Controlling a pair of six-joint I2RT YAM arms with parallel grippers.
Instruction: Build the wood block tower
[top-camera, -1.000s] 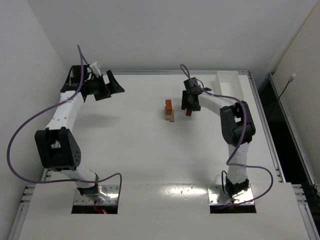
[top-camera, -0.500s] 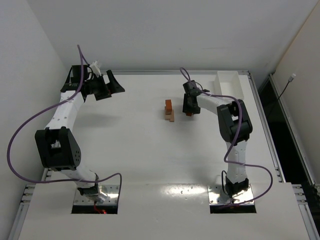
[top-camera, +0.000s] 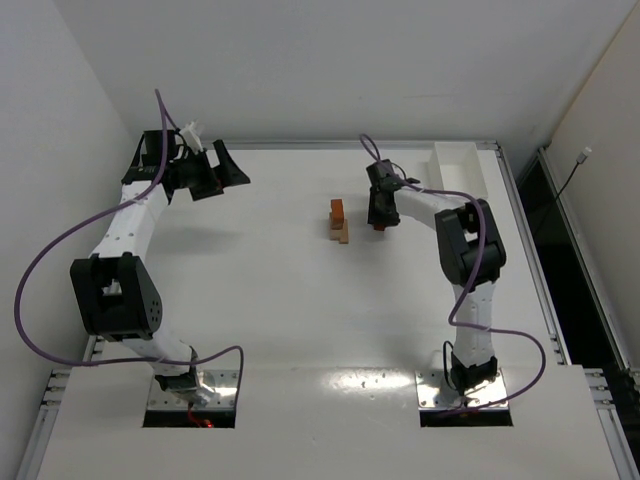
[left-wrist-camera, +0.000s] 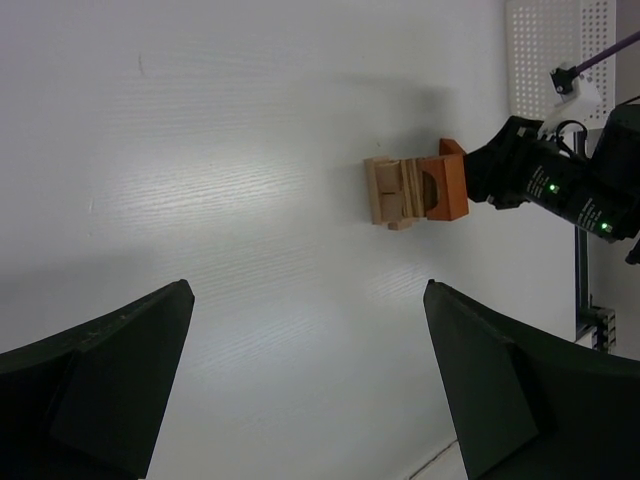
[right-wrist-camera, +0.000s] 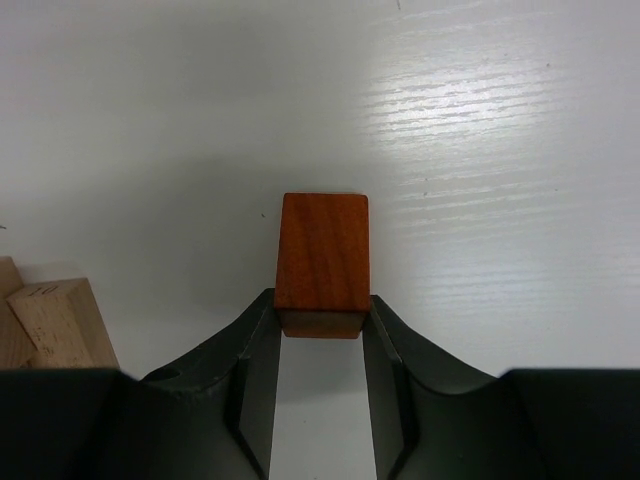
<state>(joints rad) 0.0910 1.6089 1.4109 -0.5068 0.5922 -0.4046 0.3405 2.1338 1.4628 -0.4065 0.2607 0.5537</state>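
1. Right wrist view: the right gripper has its two black fingers drawn in against both sides of a reddish-brown wood block, gripping its near end.
2. Tan blocks of the tower show at the lower left edge of this view, apart from the gripped block.
3. From above, the tower, tan pieces with one orange piece, stands mid-table, near the right gripper's left side.
4. The left gripper is spread wide and holds nothing, well apart from the tower.
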